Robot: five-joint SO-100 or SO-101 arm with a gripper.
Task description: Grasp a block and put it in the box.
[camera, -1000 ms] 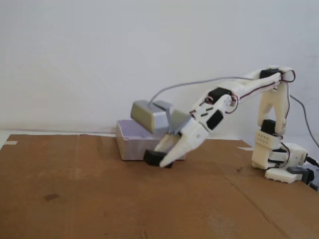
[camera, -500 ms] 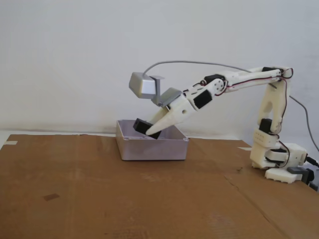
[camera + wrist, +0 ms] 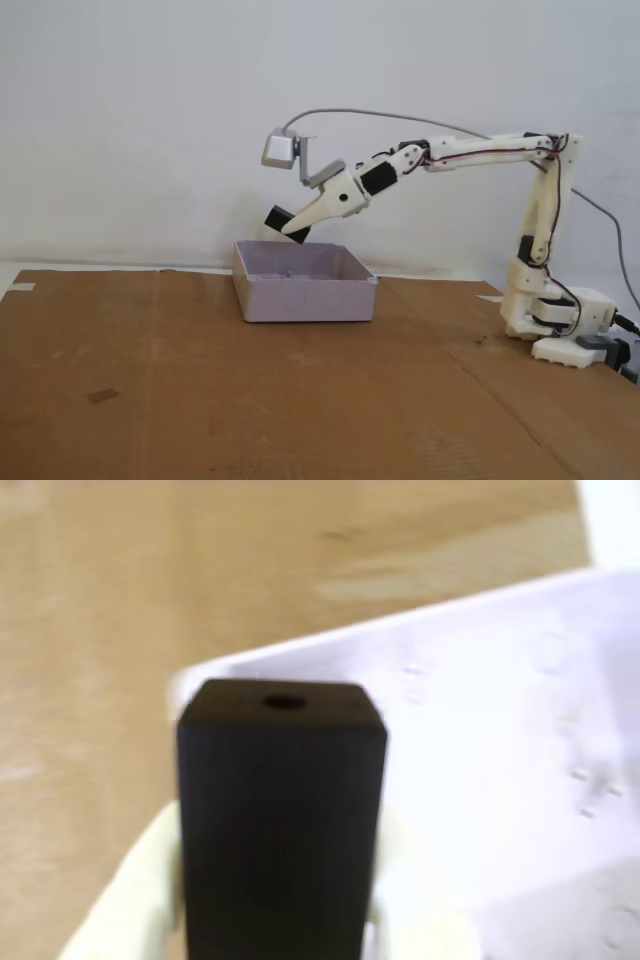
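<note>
— So, where is the block (image 3: pixel 280 220) at this moment?

— Up in the air. In the fixed view the gripper (image 3: pixel 291 231) has its jaws closed on the block's sides, and the block hangs tilted above the box (image 3: pixel 305 297), over its rear left part, clear of the rim and touching nothing but the fingers.

— And from the wrist view?

— The block (image 3: pixel 282 820) fills the middle of the frame, matte black, with a small round hole in its far face. A pale finger (image 3: pixel 130 890) presses against its left side, and another pale edge shows at its right. The box (image 3: pixel 500 750) lies below and to the right, blurred.

— Anything inside the box?

— Nothing that I can make out. Its pale lilac floor shows only a few faint marks in the wrist view; from the fixed view the interior is mostly hidden behind the near wall.

— What does the box rest on?

— Brown cardboard (image 3: pixel 200 400) covering the table.
</note>
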